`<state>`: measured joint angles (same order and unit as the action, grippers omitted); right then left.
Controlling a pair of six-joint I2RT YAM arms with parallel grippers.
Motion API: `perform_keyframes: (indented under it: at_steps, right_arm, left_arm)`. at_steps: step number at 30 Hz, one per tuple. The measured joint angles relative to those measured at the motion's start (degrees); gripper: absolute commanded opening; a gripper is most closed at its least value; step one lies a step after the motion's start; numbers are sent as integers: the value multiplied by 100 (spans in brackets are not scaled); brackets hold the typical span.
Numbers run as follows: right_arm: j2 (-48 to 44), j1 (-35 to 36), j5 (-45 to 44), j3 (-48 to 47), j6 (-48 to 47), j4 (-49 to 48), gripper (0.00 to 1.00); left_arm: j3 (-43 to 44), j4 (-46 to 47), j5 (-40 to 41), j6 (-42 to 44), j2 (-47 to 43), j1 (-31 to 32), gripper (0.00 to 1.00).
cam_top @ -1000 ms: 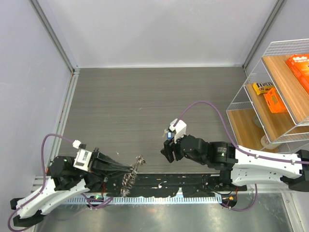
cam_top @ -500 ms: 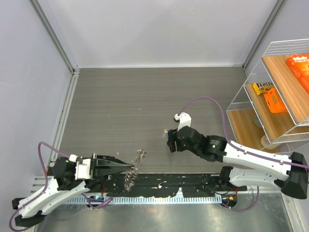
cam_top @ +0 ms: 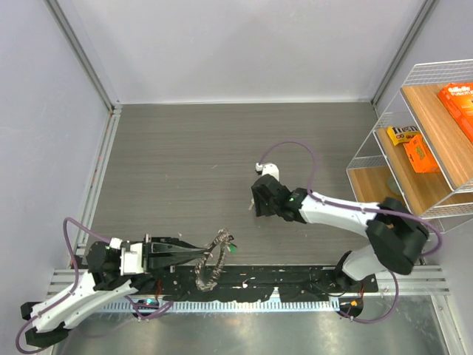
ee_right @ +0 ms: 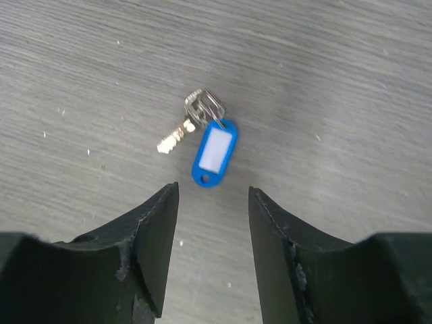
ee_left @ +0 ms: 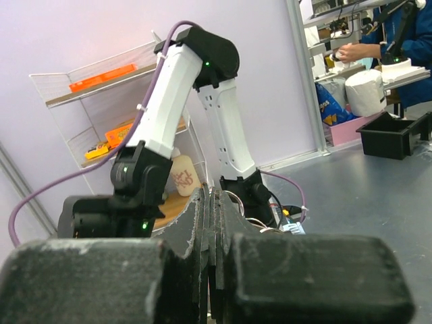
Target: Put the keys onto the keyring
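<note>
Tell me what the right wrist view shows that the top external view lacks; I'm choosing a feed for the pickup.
Only the right wrist: a small silver key with a blue plastic tag, lying flat just ahead of the open right gripper. Only the top external: the left gripper shut on the large toothed silvery metal keyring, plus a white wire shelf rack. Both: the right gripper and the grey wood-grain table.

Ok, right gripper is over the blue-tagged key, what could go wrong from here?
The key lies flat on the table, so the open right gripper may scrape past it or pinch only the blue tag, leaving the key dangling. The left gripper pinches the keyring by its rim near the table's edge; a slip could drop it onto the rail.
</note>
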<state>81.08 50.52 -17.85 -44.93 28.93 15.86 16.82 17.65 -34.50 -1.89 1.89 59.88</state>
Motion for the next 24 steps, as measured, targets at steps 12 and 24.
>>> perform_keyframes:
  at_steps: [12, 24]
  right_arm:
    - [1095, -208, 332, -651, -883, -726, 45]
    - [1296, -492, 476, -726, -1298, -809, 44]
  left_arm:
    - [-186, 229, 184, -44, -122, 0, 0]
    - [-201, 236, 195, -63, -122, 0, 0]
